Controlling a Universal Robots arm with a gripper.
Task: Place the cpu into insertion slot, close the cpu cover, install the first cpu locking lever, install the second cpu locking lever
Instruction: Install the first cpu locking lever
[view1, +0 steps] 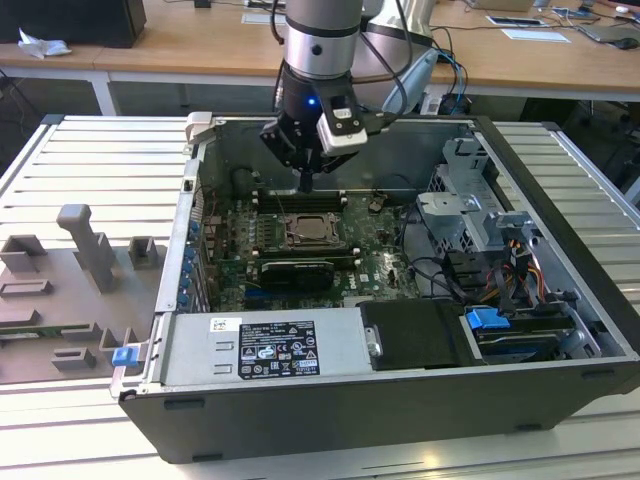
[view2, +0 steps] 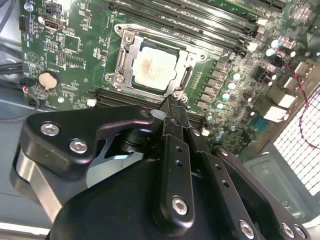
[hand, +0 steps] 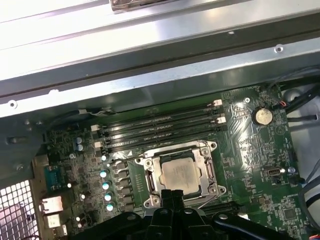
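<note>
Black gripper (view2: 172, 102) body fills the near ground in the second wrist view. Its narrow fingers are drawn together into one slim point, with nothing seen between them. The tip stands at a corner of the socket. Whether it touches metal or hangs just above, I cannot tell.

Just beyond the tip lies the small flat square cpu (view2: 152, 67), its top pale silvery-beige metal. It sits level in the small square dark insertion slot (view2: 186, 79) on the green circuit board (view2: 75, 55). The thin silvery square cpu cover (view2: 129, 47) lies flat around the chip, which shows through its cut-out middle. No tilt is visible in either wrist view.

Long black memory slots (hand: 160, 130) run along the socket's other side, close to it. A round silver coin battery (view2: 48, 80) sits well apart on the board.

In the exterior view the arm hangs straight down into the open dark computer case (view1: 560, 200). The fingertip shows against the far edge of the back memory slots.

Judgement: chip placed and cover shut, so the first two steps look done. The work in hand looks like the first locking lever. I cannot make out for certain how the levers stand.

That step calls for a closed, fine tip bearing on thin wire, pushed down and tucked sideways under its catch. The tip must keep clear of the memory slots and the chip's top. A slip could scrape the board.
</note>
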